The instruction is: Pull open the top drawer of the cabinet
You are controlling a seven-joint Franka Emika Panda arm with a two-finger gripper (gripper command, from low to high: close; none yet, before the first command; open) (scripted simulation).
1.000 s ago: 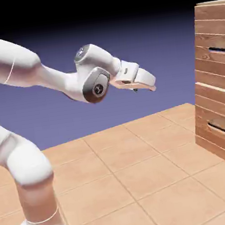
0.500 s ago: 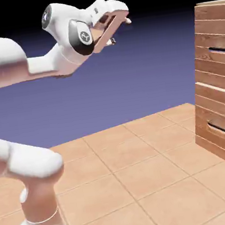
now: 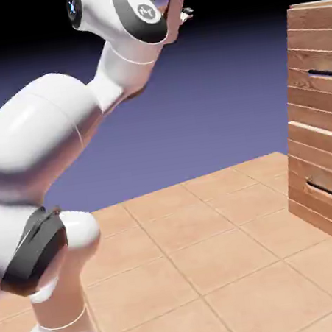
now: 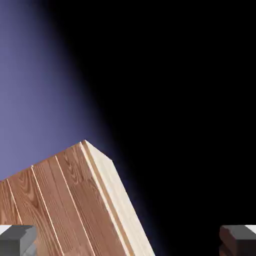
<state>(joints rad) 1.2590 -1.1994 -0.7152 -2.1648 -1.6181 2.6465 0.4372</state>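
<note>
Approach under way, top drawer not yet touched.

The white arm's two-finger pincer [image 4: 128, 240] is spread wide and empty, raised high and well apart from the tall brown plank-wood cabinet [image 3: 324, 117], which stands ahead of and below it. The uppermost plank-fronted drawer [image 3: 321, 73] with its slim silver bar handle [image 3: 325, 73] looks fully shut; reaching, gripping and pulling are all left to do.
</note>
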